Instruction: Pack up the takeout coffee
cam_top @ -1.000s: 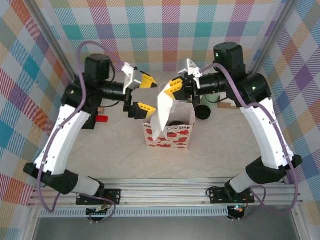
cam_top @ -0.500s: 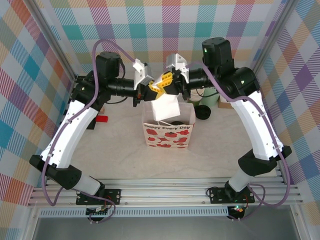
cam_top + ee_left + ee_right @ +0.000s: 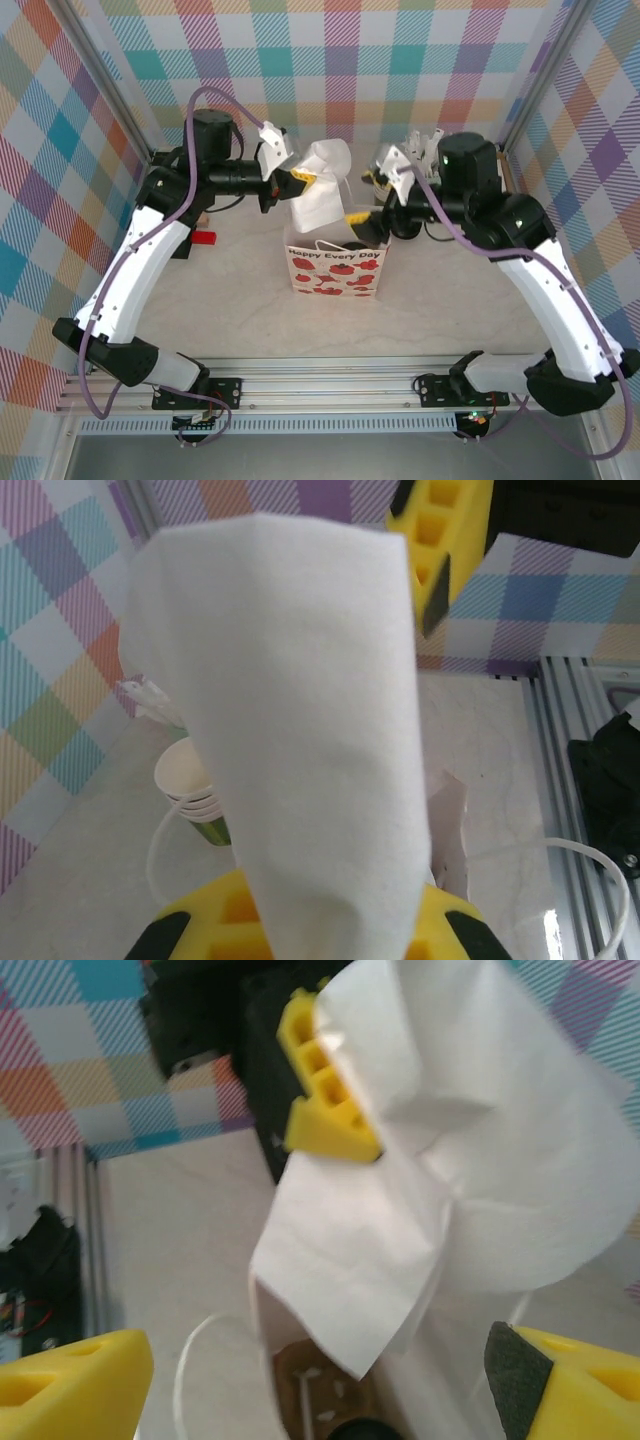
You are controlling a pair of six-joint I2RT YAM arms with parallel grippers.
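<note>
A white napkin hangs above the back of the white paper bag with red tomato print. My left gripper is shut on the napkin's middle. In the left wrist view the napkin covers the shut gripper. My right gripper stands open just right of the napkin, over the bag's right corner. The right wrist view looks past the open gripper into the bag. A dark round top, probably the takeout coffee's lid, shows at the bag's bottom.
A stack of lidless green cups stands behind the bag, white-wrapped sticks beyond it. A small red piece lies left of the bag. Plaid walls and metal posts close in the back and sides.
The left gripper closed on the napkin. The right gripper let go, opened, and drew back right and down. The napkin now hangs from the left gripper.
</note>
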